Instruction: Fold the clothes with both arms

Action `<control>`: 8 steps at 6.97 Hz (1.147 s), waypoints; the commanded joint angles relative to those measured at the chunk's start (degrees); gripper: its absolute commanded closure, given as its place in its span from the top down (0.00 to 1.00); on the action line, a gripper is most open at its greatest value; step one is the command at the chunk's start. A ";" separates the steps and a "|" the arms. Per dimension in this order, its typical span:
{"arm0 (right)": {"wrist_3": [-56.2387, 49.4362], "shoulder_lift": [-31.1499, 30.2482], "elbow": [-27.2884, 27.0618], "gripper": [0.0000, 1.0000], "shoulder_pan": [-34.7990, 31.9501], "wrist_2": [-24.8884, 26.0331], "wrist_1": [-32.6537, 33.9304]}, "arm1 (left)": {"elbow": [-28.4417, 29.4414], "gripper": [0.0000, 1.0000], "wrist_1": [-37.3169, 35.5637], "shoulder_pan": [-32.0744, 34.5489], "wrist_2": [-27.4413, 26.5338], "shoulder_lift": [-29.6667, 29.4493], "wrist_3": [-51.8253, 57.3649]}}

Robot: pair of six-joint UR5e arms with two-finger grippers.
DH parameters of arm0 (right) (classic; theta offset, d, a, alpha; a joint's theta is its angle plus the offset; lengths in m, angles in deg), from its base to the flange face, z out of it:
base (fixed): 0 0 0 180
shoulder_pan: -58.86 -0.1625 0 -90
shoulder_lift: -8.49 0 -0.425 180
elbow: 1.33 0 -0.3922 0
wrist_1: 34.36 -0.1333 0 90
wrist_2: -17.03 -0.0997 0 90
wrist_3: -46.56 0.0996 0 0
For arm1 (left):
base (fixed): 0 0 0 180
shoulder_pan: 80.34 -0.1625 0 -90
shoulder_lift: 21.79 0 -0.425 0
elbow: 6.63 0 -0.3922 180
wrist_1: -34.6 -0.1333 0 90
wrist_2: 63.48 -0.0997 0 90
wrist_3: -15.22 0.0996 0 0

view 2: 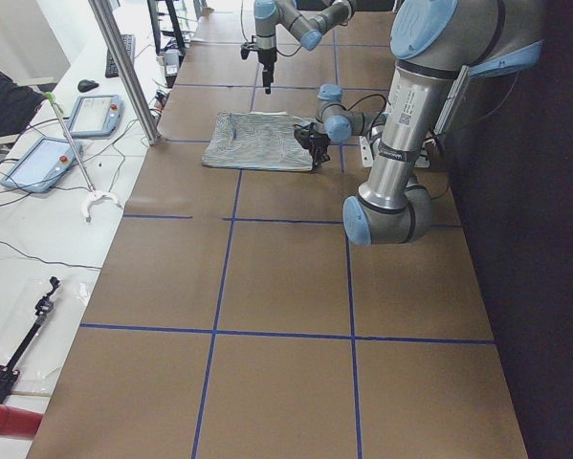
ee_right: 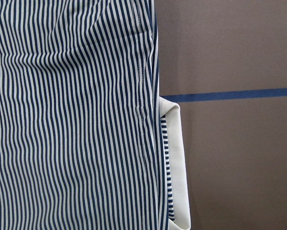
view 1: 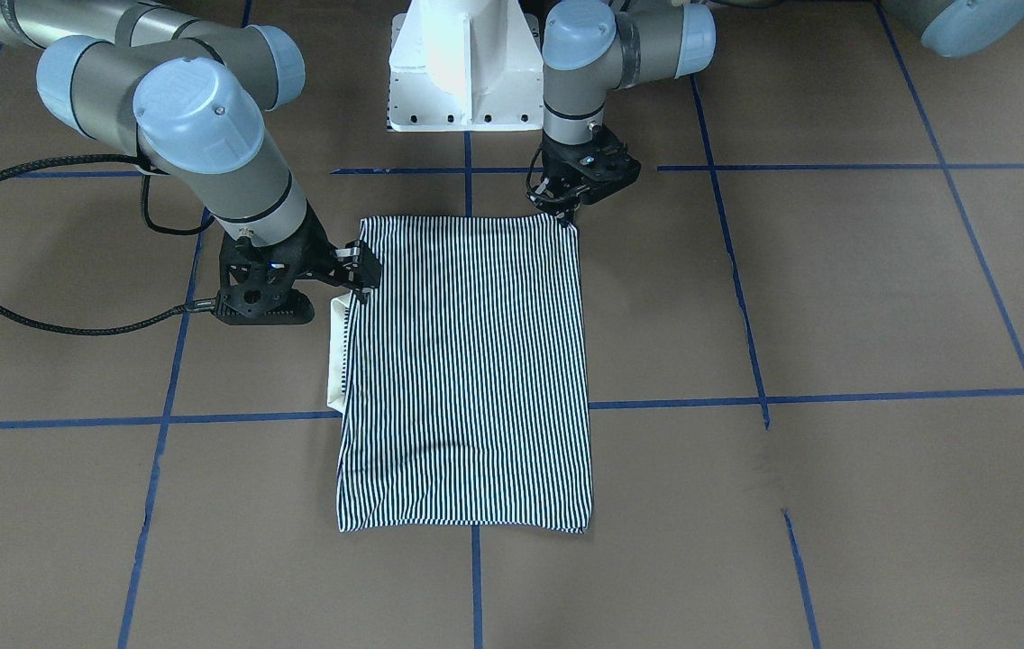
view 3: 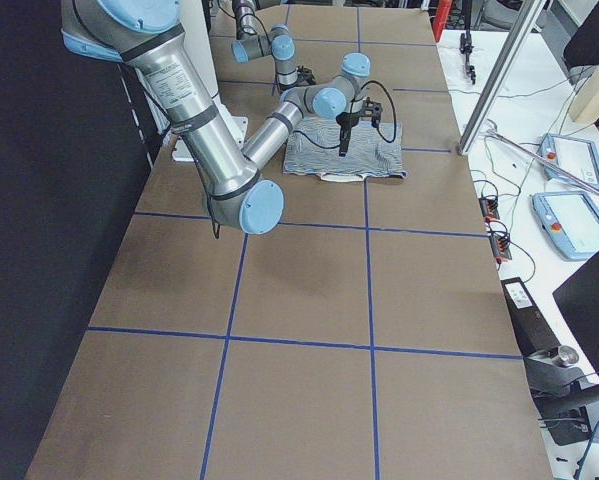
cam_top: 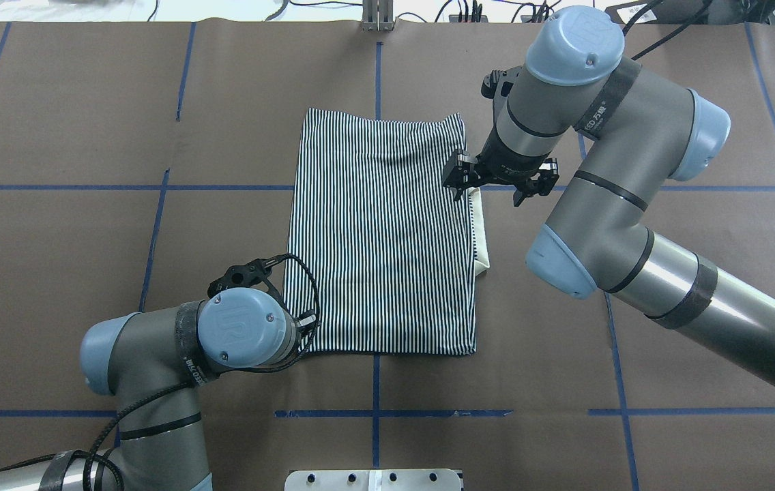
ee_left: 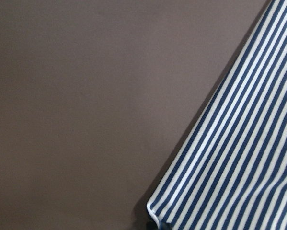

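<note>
Pulling now could drag the folded shirt (view 1: 467,379), lying in the middle of the table (view 1: 836,288), crooked, because the left gripper (view 1: 569,216) pinches one corner and the right gripper (view 1: 361,279) grips nothing.

A robotics lab, no mistaking it. The left arm (cam_top: 149,354) and the right arm (cam_top: 633,204), grey metal with pale blue caps, work over one table (view 1: 882,297), with a white pedestal (view 1: 467,72) bolted down behind the jaws. Under the jaws the top is papered brown and ruled with blue tape (view 1: 836,397) (square after square of it). Well beyond the jaws, a white bench (view 2: 18,239) carries teach pendants (view 2: 97,115) beside a metal post (view 2: 123,67).
</note>
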 commanded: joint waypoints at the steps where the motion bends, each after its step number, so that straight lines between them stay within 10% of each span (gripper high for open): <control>1: 7.91 -0.02 -1.33 1.00 2.09 0.09 -0.30 | -3.33 0.00 -2.10 -1.81 -0.02 0.53 1.63; 8: 54.21 -2.12 -6.80 1.00 19.76 14.41 -0.31 | -4.48 0.00 -2.72 -2.70 0.42 -0.08 1.80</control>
